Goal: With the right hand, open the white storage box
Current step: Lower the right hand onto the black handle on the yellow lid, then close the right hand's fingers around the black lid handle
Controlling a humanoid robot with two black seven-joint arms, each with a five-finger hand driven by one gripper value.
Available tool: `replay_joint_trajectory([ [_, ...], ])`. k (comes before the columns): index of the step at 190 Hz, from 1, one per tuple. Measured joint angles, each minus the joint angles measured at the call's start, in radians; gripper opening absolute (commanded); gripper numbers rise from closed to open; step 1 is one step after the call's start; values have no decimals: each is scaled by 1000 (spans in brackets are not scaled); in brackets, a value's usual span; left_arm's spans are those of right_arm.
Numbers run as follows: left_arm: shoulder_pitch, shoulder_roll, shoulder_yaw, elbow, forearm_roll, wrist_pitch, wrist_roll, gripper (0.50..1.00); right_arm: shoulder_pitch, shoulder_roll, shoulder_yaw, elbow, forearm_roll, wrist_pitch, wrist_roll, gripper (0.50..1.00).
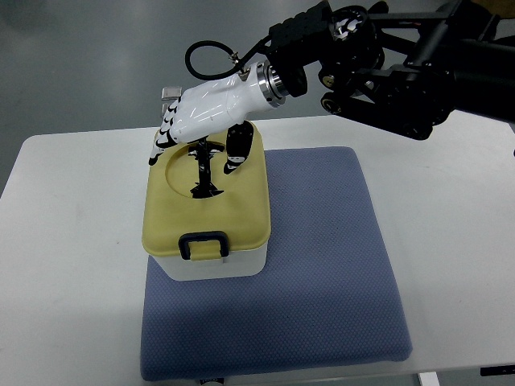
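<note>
The white storage box [211,261] is sitting on the far left part of a blue mat [322,265], which is lying on the white worktop [451,201]. The mat is probably there to keep the box from sliding while the lid is being worked. The box is closed: its pale yellow lid [241,209] is resting flat on the white body, and a black latch [203,244] is sitting at the middle of the near edge, facing the camera.

The right hand [201,121] is reaching in from the upper right on a black arm [386,64] and is hanging over the far half of the lid. Its fingers [166,137] are pointing down toward the round hollow [181,173] in the lid top, where a black handle [203,170] seems to be lying. The thumb is dropping down on the right side of that hollow. The fingers are loosely curved and spread, and they are gripping nothing; whether any tip is touching the lid cannot be told from this steep view.

The hand is being held this way, I judge, so that fingers and thumb can close on either side of the handle and lift. The front latch looks fastened, which could hold the lid down. The task is at its start, with the lid not yet raised. The left arm is not showing.
</note>
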Motion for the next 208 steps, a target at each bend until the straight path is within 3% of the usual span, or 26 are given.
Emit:
replay_joint_trajectory([
  [74, 0, 0, 0, 0, 0, 0, 0, 1000, 24, 6, -30, -2, -78, 0, 0, 817],
  [151, 0, 0, 0, 0, 0, -1, 0, 1000, 52, 54, -76, -17, -123, -7, 0, 725],
  [168, 0, 0, 0, 0, 0, -1, 0, 1000, 56, 62, -81, -22, -125, -22, 0, 654],
  [208, 0, 0, 0, 0, 0, -1, 0, 1000, 57, 69, -104, -31, -130, -36, 0, 558],
])
